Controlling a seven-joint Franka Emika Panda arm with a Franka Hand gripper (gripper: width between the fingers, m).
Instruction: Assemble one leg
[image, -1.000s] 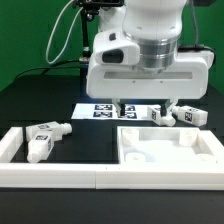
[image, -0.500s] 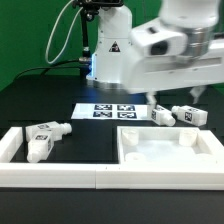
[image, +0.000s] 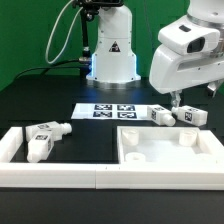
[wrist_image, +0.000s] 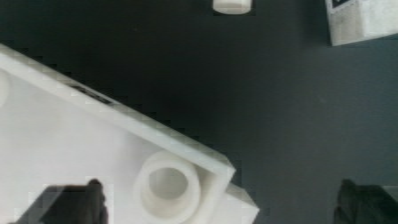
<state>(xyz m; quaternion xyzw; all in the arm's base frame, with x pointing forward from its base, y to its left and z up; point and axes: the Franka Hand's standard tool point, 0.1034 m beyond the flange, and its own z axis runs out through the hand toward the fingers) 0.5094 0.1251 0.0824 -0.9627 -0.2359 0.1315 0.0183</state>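
Leg (image: 50, 130) at the exterior view's left of the tabletop (image: 166, 152), marker board (image: 112, 110) behind

This is a robotics lab, set up for recorded experiments. A white industrial arm rises on a thick base (image: 110, 62) that bears a triangular label (image: 115, 47), and black cables (image: 62, 30) loop up behind it. Well behind the fingers (wrist_image: 71, 200) hangs a plain green backdrop (image: 20, 40), as in a filming booth. Beneath the fingers lies a matte black table (image: 90, 140), edged by a low white rail (image: 60, 177). Off to one side of the fingers lies the marker board (image: 112, 110) with its black-and-white tracking tags. A leg (image: 190, 116) just below the fingers wears the same kind of tag.
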